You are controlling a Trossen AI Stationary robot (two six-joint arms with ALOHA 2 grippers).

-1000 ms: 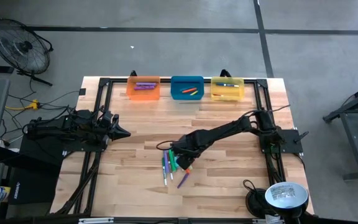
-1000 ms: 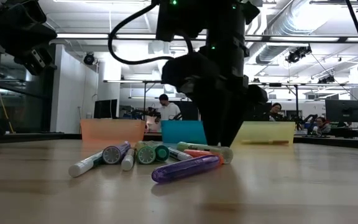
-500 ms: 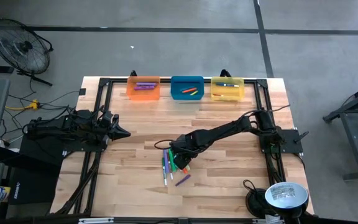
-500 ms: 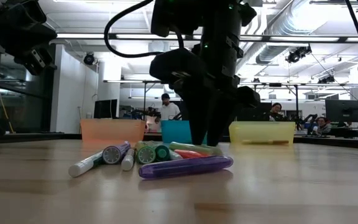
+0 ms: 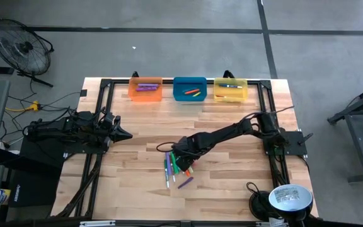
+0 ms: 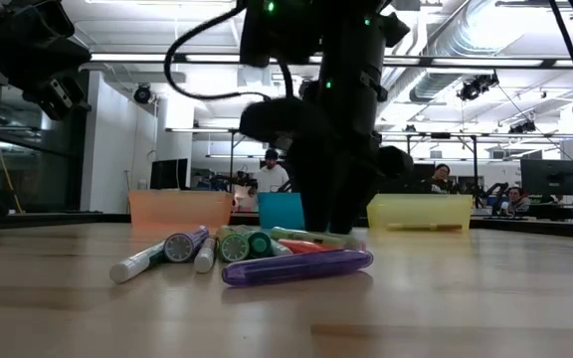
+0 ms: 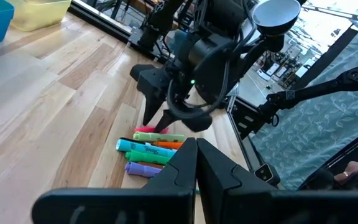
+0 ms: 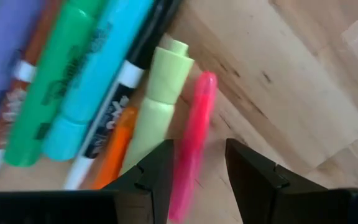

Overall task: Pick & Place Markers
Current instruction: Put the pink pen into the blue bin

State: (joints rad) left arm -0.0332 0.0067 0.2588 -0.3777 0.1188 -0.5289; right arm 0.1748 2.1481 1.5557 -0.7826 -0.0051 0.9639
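Note:
A heap of markers (image 5: 175, 167) lies on the wooden table near its middle; a purple one (image 6: 296, 267) lies nearest the front edge. My right gripper (image 5: 185, 161) points down over the heap's right end, open. In the right wrist view a pink marker (image 8: 194, 124) lies flat between its fingers (image 8: 160, 174), lengthwise along them, beside a yellow-green marker (image 8: 157, 99). I cannot tell whether a finger touches either. My left gripper (image 5: 126, 134) hovers shut at the table's left side, above the wood.
Orange (image 5: 145, 89), blue (image 5: 190, 89) and yellow (image 5: 230, 89) bins stand in a row at the far edge, each with markers inside. Black frame rails run along the table's sides. A round lamp (image 5: 288, 197) sits at the near right corner. Bare wood lies between heap and bins.
The purple marker at the front of the heap has turned on the table: it lay slanted a second ago and now lies nearly crosswise and flat, a little farther left. It has not moved in the last half second.

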